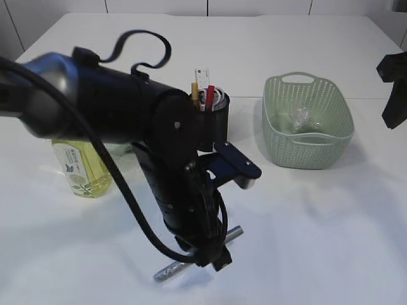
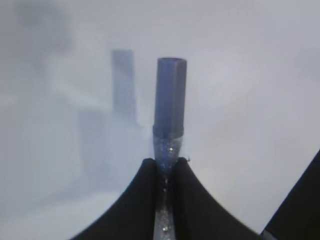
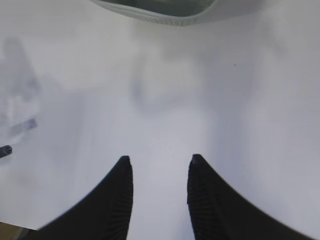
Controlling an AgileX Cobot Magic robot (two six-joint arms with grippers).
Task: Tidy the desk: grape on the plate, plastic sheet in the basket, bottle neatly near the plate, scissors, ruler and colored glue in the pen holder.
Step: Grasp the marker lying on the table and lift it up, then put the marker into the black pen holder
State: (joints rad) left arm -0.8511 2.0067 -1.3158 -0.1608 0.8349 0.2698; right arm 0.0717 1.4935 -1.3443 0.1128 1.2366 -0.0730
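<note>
Glue stick (image 2: pixel 170 117), a glittery tube with a dark blue cap, sits pinched between the left gripper's (image 2: pixel 164 172) two black fingers (image 2: pixel 142 200), which have closed almost together on its clear lower barrel. Its capped end juts straight out past the fingertips over the white table (image 2: pixel 260 100), with the tube's shadow on the surface to the left of the fingers. In the exterior view the same tube (image 1: pixel 194 259) pokes out on both sides of the left gripper (image 1: pixel 210 254), one end toward the camera and the other slanting up to the right, low over the table; whether it touches the surface cannot be told.

Behind the left arm stands the black pen holder (image 1: pixel 215 117), with a ruler (image 1: pixel 202 79) and red-handled scissors (image 1: pixel 210 96) upright inside. A bottle (image 1: pixel 81 168) of yellow liquid stands to the left, partly hidden by the arm. To the right is the green basket (image 1: pixel 331 136), a crumpled plastic sheet (image 1: pixel 299 117) lying inside it.

The right gripper (image 3: pixel 159 167) hangs with its fingers (image 3: pixel 122 195) parted by a moderate gap and nothing between them, only bare table beyond the tips. The basket's rim (image 3: pixel 165 17) lies well ahead of those fingertips. In the exterior view only a dark part of the right arm (image 1: pixel 395 86) shows at the right edge.
</note>
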